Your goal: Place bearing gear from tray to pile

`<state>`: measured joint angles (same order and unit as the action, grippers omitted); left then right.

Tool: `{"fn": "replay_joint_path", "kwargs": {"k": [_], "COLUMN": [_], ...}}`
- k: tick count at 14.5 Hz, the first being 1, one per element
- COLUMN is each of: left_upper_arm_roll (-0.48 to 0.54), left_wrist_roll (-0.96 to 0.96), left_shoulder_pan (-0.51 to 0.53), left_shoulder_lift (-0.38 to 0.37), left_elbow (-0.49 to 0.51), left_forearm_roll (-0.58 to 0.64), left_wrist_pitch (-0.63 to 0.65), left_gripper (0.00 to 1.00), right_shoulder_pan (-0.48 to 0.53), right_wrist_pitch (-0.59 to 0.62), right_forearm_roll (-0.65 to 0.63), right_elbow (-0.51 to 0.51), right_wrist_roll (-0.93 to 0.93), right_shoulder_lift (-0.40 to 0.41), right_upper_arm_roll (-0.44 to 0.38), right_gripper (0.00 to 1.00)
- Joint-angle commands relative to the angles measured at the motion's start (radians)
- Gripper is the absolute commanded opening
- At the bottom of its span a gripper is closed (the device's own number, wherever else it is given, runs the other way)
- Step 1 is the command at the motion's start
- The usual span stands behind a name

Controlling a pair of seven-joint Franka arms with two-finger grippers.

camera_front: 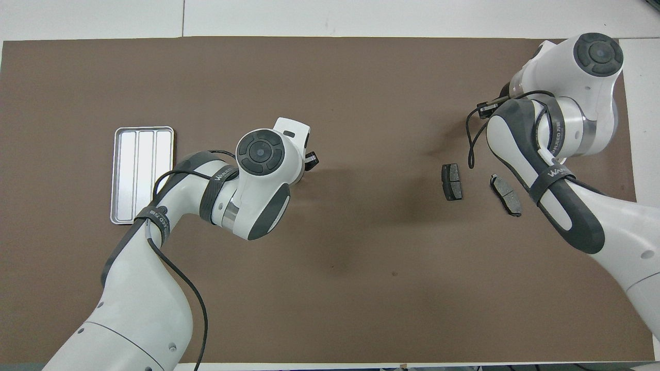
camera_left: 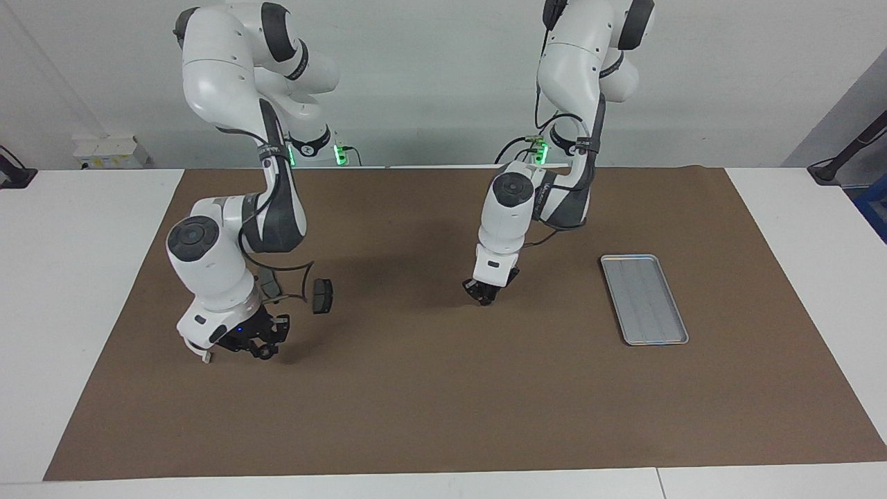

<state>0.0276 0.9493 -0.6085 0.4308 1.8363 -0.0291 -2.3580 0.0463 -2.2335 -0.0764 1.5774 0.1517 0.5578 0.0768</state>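
Note:
The silver tray (camera_left: 644, 299) lies toward the left arm's end of the mat and holds nothing; it also shows in the overhead view (camera_front: 142, 175). Two dark brake-pad plates of the pile lie toward the right arm's end, one (camera_left: 322, 296) beside the other (camera_left: 269, 283); the overhead view shows both, one (camera_front: 452, 181) and the other (camera_front: 506, 195). The white half-ring bracket is hidden. My right gripper (camera_left: 262, 346) is low over the mat just past the plates. A small dark part shows at its tips; I cannot tell whether it is the bearing gear. My left gripper (camera_left: 486, 296) hangs low over the mat's middle.
The brown mat (camera_left: 443, 402) covers most of the white table. The right arm's wrist (camera_front: 567, 77) hides the mat beneath it in the overhead view. The left arm's elbow (camera_front: 258, 180) reaches beside the tray.

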Motion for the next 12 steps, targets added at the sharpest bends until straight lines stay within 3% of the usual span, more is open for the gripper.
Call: {"fn": "replay_joint_path", "kwargs": {"k": [1, 6, 7, 8, 9, 10, 11, 12], "left_upper_arm_roll": [0.017, 0.018, 0.017, 0.018, 0.018, 0.02, 0.02, 0.023], "left_wrist_roll": [0.019, 0.019, 0.02, 0.041, 0.06, 0.062, 0.063, 0.062], "left_shoulder_pan": [-0.019, -0.026, -0.027, -0.028, -0.028, -0.028, -0.028, -0.027], "left_shoulder_lift": [0.0, 0.0, 0.0, 0.0, 0.0, 0.0, -0.001, -0.003], "left_elbow": [0.018, 0.035, 0.037, 0.035, 0.031, 0.029, 0.025, 0.023], "left_forearm_roll": [-0.005, -0.005, -0.005, -0.005, -0.005, -0.005, -0.005, -0.005], "left_wrist_pitch": [-0.029, -0.052, -0.053, -0.053, -0.055, -0.05, -0.035, -0.03], "left_gripper": [0.14, 0.17, 0.22, 0.31, 0.58, 0.94, 1.0, 1.0], "right_shoulder_pan": [0.021, 0.02, 0.017, 0.017, 0.017, 0.015, 0.014, 0.012], "right_wrist_pitch": [-0.064, -0.124, -0.13, -0.13, -0.13, -0.127, -0.124, -0.124], "right_forearm_roll": [0.006, 0.006, 0.006, 0.006, 0.006, 0.007, 0.007, 0.007], "right_elbow": [0.009, 0.027, 0.03, 0.03, 0.03, 0.03, 0.03, 0.03], "right_wrist_roll": [0.034, 0.032, 0.031, 0.029, 0.028, 0.028, 0.025, 0.022], "right_shoulder_lift": [0.03, 0.054, 0.054, 0.054, 0.054, 0.053, 0.053, 0.053], "right_upper_arm_roll": [0.017, 0.017, 0.017, 0.017, 0.017, 0.017, 0.017, 0.017], "right_gripper": [0.0, 0.0, 0.0, 0.0, 0.0, 0.0, 0.0, 0.44]}}
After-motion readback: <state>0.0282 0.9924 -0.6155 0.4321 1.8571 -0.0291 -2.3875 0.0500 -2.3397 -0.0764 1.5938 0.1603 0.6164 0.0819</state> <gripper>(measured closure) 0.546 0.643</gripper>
